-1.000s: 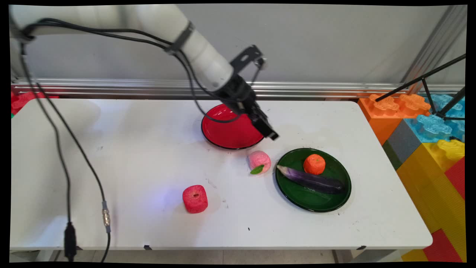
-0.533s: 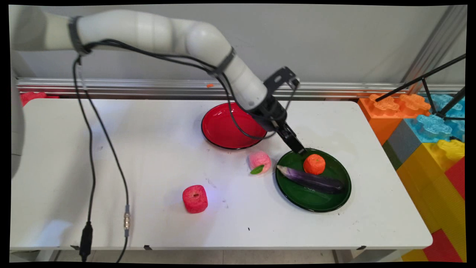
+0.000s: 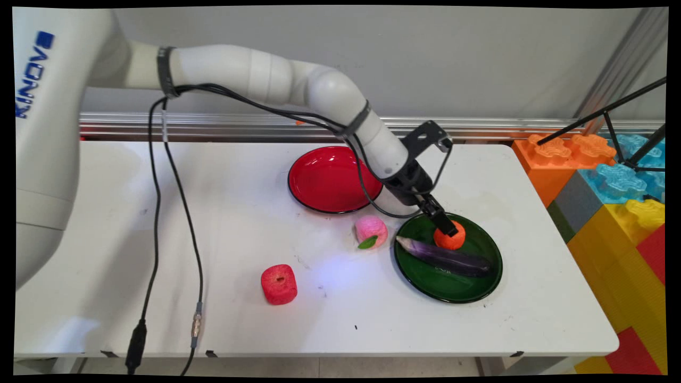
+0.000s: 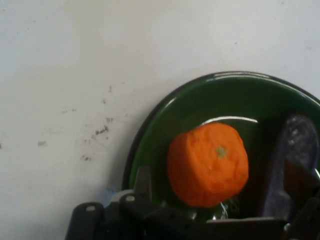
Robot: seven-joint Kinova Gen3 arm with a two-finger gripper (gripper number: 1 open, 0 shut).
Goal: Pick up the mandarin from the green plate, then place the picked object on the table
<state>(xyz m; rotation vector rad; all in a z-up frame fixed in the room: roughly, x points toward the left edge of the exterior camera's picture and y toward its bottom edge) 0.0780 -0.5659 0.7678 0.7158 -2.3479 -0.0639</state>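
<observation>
Orange toy fruit (image 3: 451,238) is sitting on the green plate (image 3: 481,287), toward its far side, just behind the purple toy eggplant (image 3: 447,257) that is lying across the same plate. Gripper (image 3: 449,230) is reaching down from the upper left and its tip is overlapping the orange in the main view; contact unclear. In the hand view the orange (image 4: 207,165) is filling the space between the black fingers (image 4: 142,184), which are standing wide apart on either side of it, not closed on it, holding nothing. Eggplant (image 4: 290,165) is showing at the right of the hand view, green plate rim (image 4: 150,130) curving around. Pink toy peach with a green leaf (image 3: 371,231) is lying on the white table (image 3: 213,223) just left of the green plate. Red plate (image 3: 324,181) is sitting behind the peach. Red toy apple (image 3: 279,284) is lying well apart, nearer the table's front edge.
</observation>
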